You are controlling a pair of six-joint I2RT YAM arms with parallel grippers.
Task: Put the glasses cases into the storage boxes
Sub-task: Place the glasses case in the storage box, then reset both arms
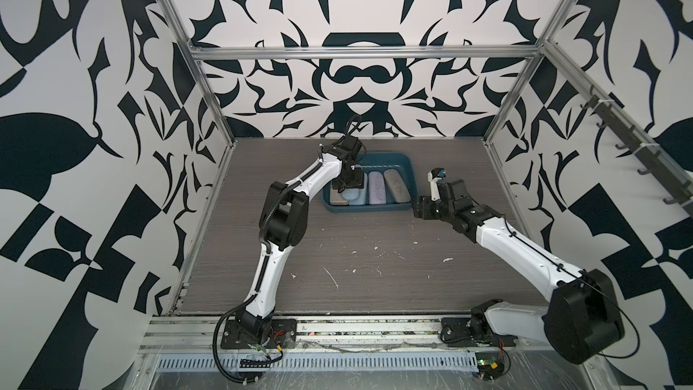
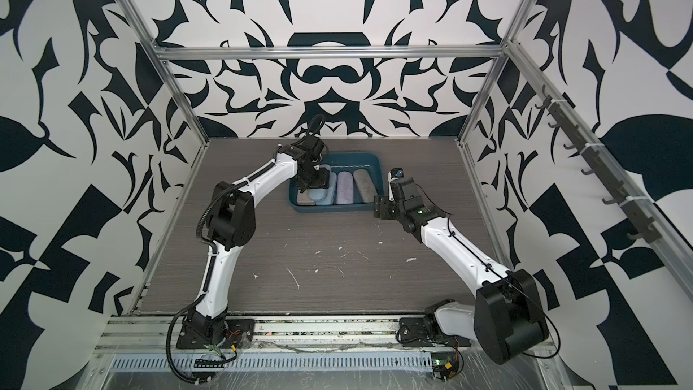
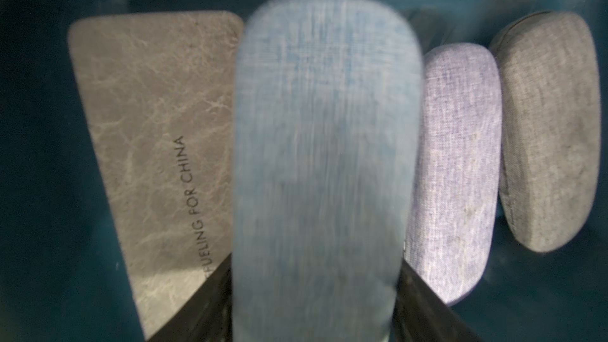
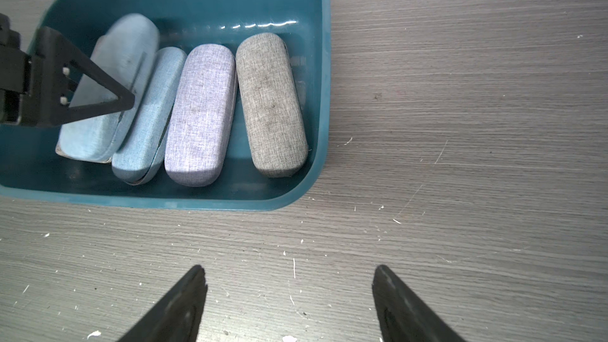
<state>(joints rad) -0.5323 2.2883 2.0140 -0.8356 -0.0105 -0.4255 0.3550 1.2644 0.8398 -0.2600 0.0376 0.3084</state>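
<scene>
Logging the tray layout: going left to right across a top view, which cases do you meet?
Beige case → light blue case → lilac case → grey-brown case; the other light blue case overlaps the beige one, so it is left out.

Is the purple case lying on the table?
No, the purple case lies inside the teal box, beside the grey case.

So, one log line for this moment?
left gripper: astride upper blue case, grip unclear; right gripper: open, empty; teal tray: beige case, lower blue case, lilac case, grey case
</scene>
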